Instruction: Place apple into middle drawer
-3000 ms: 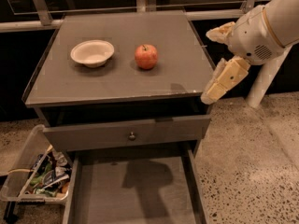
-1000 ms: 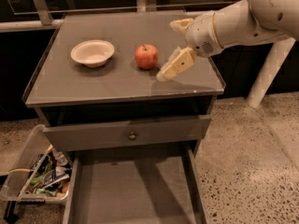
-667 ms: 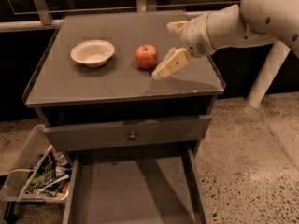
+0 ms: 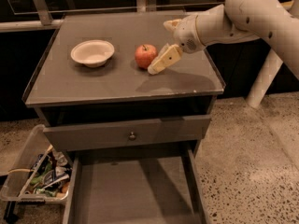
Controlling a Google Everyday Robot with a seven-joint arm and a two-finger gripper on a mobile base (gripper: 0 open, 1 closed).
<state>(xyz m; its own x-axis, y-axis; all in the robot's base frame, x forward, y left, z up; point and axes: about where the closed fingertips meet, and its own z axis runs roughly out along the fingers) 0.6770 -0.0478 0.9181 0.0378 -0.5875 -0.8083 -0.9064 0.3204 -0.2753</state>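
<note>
The apple (image 4: 145, 55), red with a short dark stem, sits on the grey cabinet top (image 4: 117, 78), right of centre. My gripper (image 4: 159, 47) is open just right of the apple, low over the top; one pale finger (image 4: 163, 60) lies next to the apple's right side, the other (image 4: 171, 24) is behind it. The apple stands free. The middle drawer (image 4: 135, 190) is pulled out at the bottom of the view, showing a plain grey floor with nothing in it.
A white bowl (image 4: 92, 52) stands left of the apple. A shut drawer front with a round metal knob (image 4: 132, 136) sits above the open drawer. A clear bin of packets (image 4: 39, 174) is on the floor at left. A white post (image 4: 264, 76) stands at right.
My arm has swung left from beside the cabinet's right edge to over the top. The open gripper has closed in on the apple's right side. The apple has not moved.
</note>
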